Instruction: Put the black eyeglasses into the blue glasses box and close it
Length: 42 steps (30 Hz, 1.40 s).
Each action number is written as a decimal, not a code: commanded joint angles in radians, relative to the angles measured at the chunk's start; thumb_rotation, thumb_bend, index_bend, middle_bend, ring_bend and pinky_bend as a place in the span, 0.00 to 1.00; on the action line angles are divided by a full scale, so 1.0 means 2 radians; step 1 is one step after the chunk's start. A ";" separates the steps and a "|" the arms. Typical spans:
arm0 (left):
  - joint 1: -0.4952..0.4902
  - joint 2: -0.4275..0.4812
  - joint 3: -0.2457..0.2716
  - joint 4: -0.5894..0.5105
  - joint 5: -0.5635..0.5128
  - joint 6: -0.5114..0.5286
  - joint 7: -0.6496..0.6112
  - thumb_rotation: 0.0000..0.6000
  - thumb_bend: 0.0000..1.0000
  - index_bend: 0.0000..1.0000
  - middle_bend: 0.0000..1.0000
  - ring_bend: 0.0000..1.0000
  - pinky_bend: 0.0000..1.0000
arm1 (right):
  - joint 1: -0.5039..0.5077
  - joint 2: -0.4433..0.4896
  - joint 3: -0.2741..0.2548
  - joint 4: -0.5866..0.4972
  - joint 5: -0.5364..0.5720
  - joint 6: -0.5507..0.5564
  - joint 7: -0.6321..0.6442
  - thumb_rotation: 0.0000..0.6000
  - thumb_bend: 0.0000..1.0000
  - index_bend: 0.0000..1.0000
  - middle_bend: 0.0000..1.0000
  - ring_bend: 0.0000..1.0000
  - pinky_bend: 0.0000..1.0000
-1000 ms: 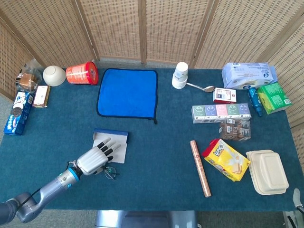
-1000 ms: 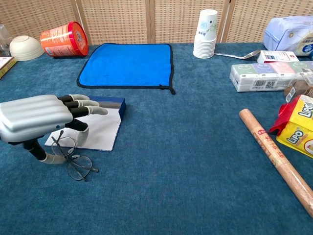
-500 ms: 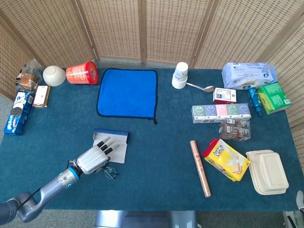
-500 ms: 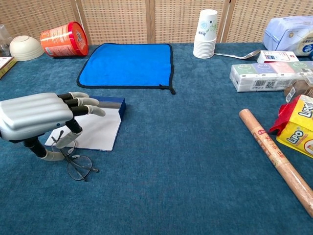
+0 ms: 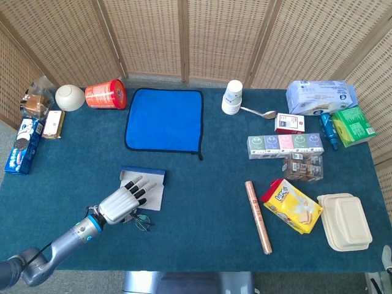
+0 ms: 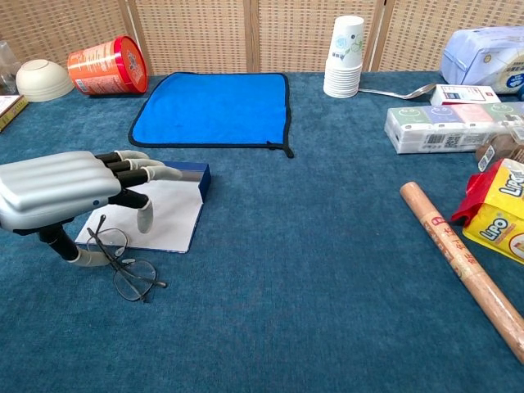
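1 small change since a moment ago: the left hand has spread its fingers a bit, hovering wide and empty over the black eyeglasses. They're lying on the worktop, just beside the open blue glasses box. No grasp yet, so looks like it's still lining up.

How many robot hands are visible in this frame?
2. The left hand hovers over the eyeglasses at the table's near left, beside the open glasses box, holding nothing. The right hand is partly in view at the right edge of the head view.
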 commanded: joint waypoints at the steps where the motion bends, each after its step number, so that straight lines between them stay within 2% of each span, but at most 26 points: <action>1: -0.001 0.001 0.000 -0.002 -0.006 -0.008 0.004 1.00 0.21 0.42 0.01 0.00 0.00 | 0.000 0.000 0.000 0.001 0.000 0.000 0.001 0.66 0.44 0.15 0.29 0.18 0.22; 5: -0.003 -0.003 0.001 -0.002 -0.012 -0.021 0.016 0.98 0.24 0.43 0.00 0.00 0.00 | -0.002 0.000 0.000 0.001 0.000 0.001 0.003 0.65 0.43 0.15 0.29 0.18 0.22; 9: -0.006 -0.005 -0.001 -0.003 -0.016 -0.029 0.021 0.85 0.30 0.44 0.00 0.00 0.00 | -0.003 0.001 -0.001 0.002 0.000 0.003 0.004 0.66 0.43 0.16 0.29 0.18 0.22; 12: -0.008 -0.006 -0.002 -0.003 -0.017 -0.032 0.025 0.81 0.32 0.45 0.00 0.00 0.00 | -0.004 0.001 -0.001 0.003 0.000 0.004 0.005 0.66 0.42 0.16 0.29 0.18 0.22; 18: -0.011 -0.006 -0.003 -0.007 -0.019 -0.036 0.028 0.85 0.35 0.54 0.02 0.00 0.00 | -0.006 0.001 -0.001 0.004 0.001 0.006 0.008 0.66 0.41 0.16 0.29 0.19 0.22; 24: -0.008 -0.008 -0.001 -0.004 -0.017 -0.027 0.019 1.00 0.36 0.66 0.10 0.00 0.00 | -0.005 0.001 0.001 0.004 0.002 0.005 0.008 0.66 0.41 0.17 0.29 0.19 0.22; 31: -0.004 -0.003 -0.009 -0.005 -0.024 -0.015 0.012 1.00 0.35 0.71 0.15 0.00 0.01 | -0.004 0.001 0.002 0.003 0.002 0.004 0.008 0.66 0.41 0.17 0.29 0.19 0.23; 42: -0.015 0.003 -0.037 -0.012 -0.049 -0.021 0.009 1.00 0.35 0.71 0.15 0.00 0.02 | -0.003 -0.001 0.003 0.006 0.003 0.001 0.013 0.66 0.41 0.17 0.29 0.19 0.23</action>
